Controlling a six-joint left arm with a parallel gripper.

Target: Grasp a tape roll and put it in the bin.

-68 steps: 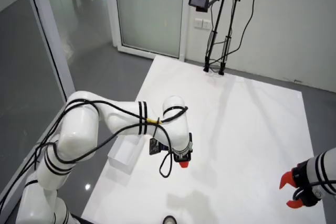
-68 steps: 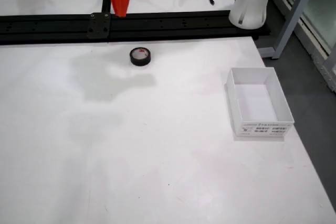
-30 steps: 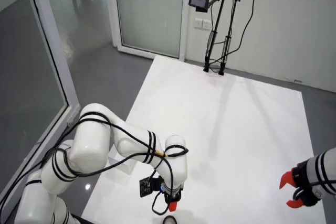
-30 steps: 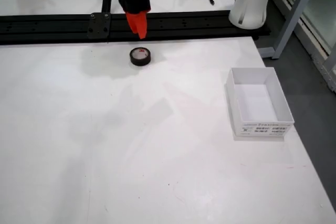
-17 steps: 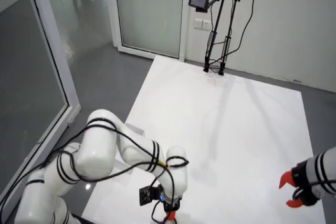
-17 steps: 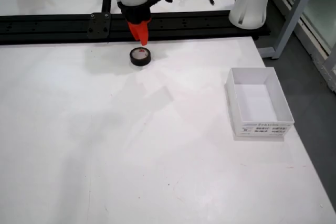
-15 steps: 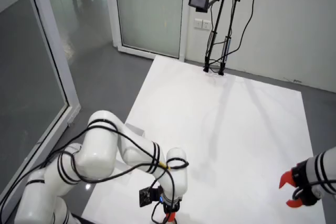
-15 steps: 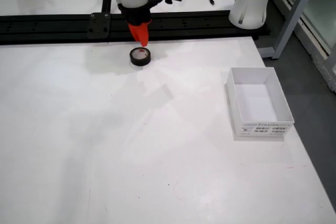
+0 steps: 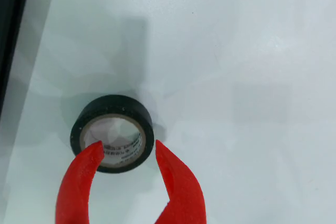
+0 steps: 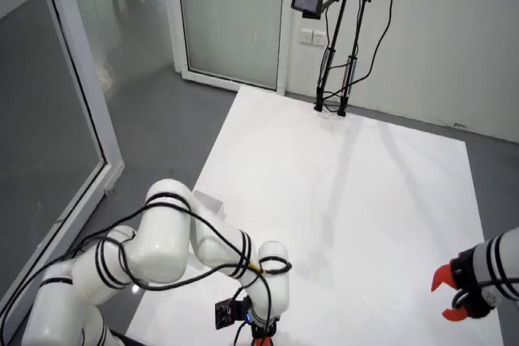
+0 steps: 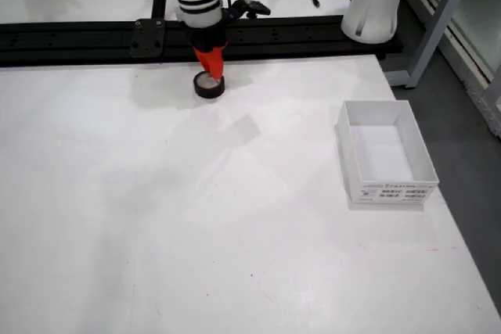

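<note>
The claw (image 9: pixel 126 150) is now lowering onto the tape roll (image 9: pixel 112 132), its red fingers (image 9: pixel 176 187) spread open, one tip over the core and one just outside the black rim. The roll is lying flat on the white counter (image 11: pixel 235 217); the bin (image 11: pixel 385 152) is sitting well apart. Beyond, glass doors (image 10: pixel 231 14) are lining the room.

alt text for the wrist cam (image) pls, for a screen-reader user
A black tape roll lies flat on a white table, seen from above. The open red gripper reaches in from the bottom edge, one fingertip over the roll's core and the other just outside its right rim.
</note>
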